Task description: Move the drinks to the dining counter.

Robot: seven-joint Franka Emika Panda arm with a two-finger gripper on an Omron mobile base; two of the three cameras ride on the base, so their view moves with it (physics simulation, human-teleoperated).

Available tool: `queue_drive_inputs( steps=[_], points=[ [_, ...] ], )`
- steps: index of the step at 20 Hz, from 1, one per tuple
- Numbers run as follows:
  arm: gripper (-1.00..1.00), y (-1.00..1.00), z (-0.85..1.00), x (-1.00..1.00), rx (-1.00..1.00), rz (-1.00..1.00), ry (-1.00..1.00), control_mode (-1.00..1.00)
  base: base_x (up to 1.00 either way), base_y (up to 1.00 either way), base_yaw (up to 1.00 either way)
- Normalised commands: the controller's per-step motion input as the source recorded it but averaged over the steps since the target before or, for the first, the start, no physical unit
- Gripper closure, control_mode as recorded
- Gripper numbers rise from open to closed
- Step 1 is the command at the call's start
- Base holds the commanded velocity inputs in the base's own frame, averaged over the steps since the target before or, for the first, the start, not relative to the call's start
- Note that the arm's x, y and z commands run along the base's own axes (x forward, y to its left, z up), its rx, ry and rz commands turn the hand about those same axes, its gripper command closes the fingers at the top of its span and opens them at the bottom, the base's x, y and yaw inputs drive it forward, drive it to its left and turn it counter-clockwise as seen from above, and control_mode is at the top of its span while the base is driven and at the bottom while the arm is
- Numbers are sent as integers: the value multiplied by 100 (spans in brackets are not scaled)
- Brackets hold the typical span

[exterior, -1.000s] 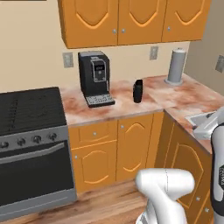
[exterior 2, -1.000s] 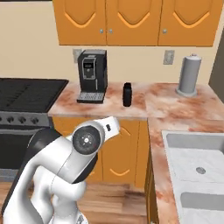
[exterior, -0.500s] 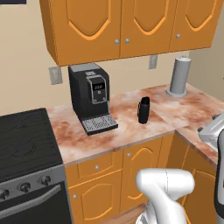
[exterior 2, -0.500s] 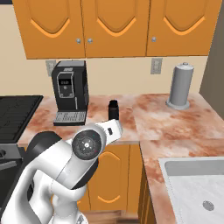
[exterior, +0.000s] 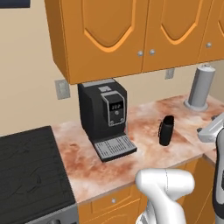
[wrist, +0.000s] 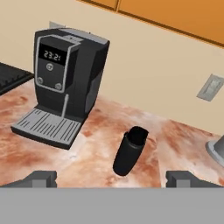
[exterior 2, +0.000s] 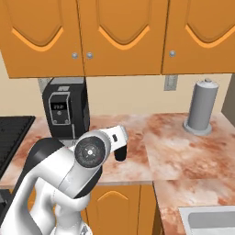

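My hand (wrist: 111,178) is spread wide and holds nothing; in the hand view its two dark fingertips (wrist: 40,178) stand far apart at the bottom, with the black flask (wrist: 129,151) upright between and beyond them, not touched. The flask stands on the marbled tabletop (wrist: 96,148), to one side of the black coffee machine (wrist: 65,78) and its grey drip tray, and apart from both. A wall socket (wrist: 211,87) sits on the beige wall behind.

In the left base view the flask (exterior: 166,130) stands near the middle of the tabletop (exterior: 144,127), closer to its front edge than to the wall, between the coffee machine (exterior: 104,114) and the tall grey steel cylinder (exterior: 201,87) that stands in the back corner. The black stove (exterior: 30,170) adjoins the tabletop's other end.

In the right base view my arm covers most of the flask (exterior 2: 120,153); the steel cylinder (exterior 2: 202,106) stands well apart, near the wall.
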Motion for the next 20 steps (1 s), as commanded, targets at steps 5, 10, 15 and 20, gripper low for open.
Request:
queue_drive_inputs(
  steps=[5,10,15,20],
  points=[
    [-100,0,0,0,0,0,0,100,57,0,7],
    [-100,0,0,0,0,0,0,100,57,0,19],
    [-100,0,0,0,0,0,0,100,62,0,25],
    [-100,0,0,0,0,0,0,100,40,0,14]
  ],
)
